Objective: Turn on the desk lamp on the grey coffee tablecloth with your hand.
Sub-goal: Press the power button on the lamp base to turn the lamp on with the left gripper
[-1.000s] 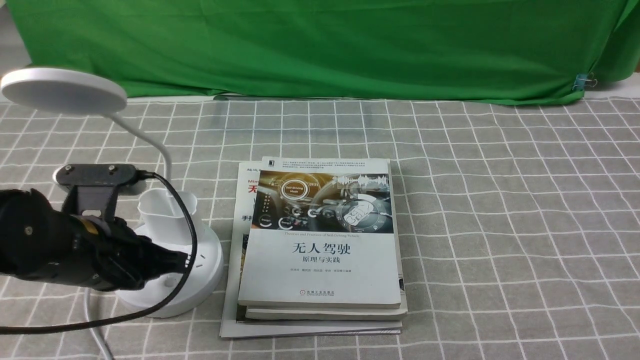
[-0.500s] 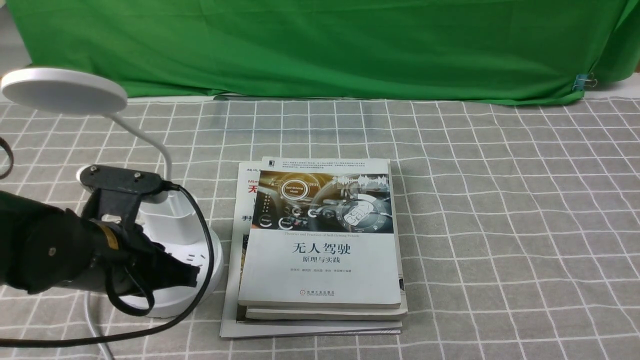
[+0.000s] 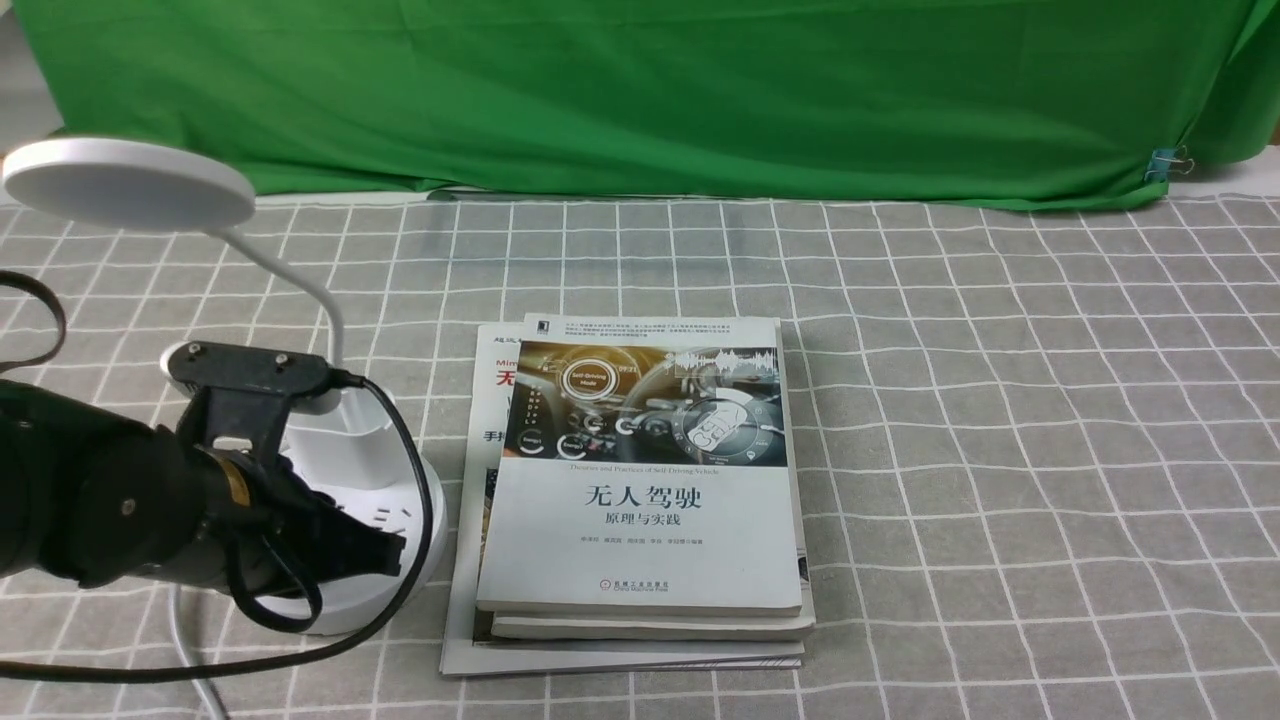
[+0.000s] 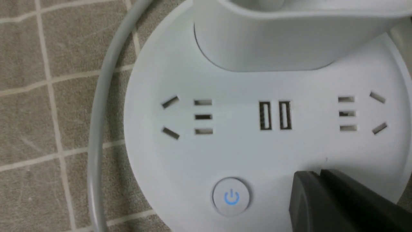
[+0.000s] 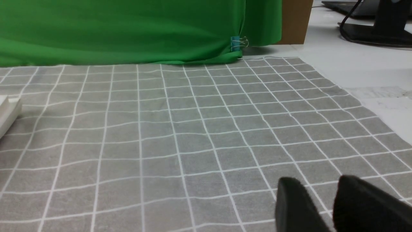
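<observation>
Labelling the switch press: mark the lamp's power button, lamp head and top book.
power button [image 4: 231,196], left wrist view, its blue symbol.
lamp head [image 3: 128,182], front view, middle of the white disc.
top book [image 3: 645,500], front view, the cover title.

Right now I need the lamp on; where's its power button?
Left wrist view: the blue-lit power button sits at the rim of the desk lamp base, opposite the cup, beside the left gripper.

Desk lamp [image 3: 348,445]: white, near left on grey tablecloth [image 3: 1000,400].
Left gripper [image 3: 388,550]: black, over the lamp's base.
Books [image 3: 640,500]: stacked just right.
</observation>
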### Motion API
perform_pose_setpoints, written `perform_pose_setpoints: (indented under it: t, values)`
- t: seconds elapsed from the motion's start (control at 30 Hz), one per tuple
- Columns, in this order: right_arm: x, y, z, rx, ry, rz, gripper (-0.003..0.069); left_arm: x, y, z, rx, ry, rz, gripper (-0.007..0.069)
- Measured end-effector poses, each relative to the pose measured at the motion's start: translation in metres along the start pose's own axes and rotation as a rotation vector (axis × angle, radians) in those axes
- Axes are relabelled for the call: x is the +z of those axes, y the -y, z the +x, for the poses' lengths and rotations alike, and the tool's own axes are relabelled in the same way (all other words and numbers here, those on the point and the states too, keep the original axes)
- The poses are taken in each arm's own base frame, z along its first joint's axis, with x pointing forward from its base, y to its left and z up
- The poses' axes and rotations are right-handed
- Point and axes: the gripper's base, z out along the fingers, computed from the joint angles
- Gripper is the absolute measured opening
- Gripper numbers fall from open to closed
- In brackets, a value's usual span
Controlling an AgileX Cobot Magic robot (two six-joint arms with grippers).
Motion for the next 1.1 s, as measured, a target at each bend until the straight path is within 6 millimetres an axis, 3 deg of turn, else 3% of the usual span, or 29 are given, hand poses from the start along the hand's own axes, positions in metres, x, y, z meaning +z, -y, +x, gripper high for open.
perform_pose_setpoints:
  t: [1.1]
  values:
    - [0.0000, 0.0000, -0.0001, 0.000, 0.001, 0.000, 0.0245, -0.0056, 0.0002, -0.0036, -0.004, 0.036, 0.002, 0.0011]
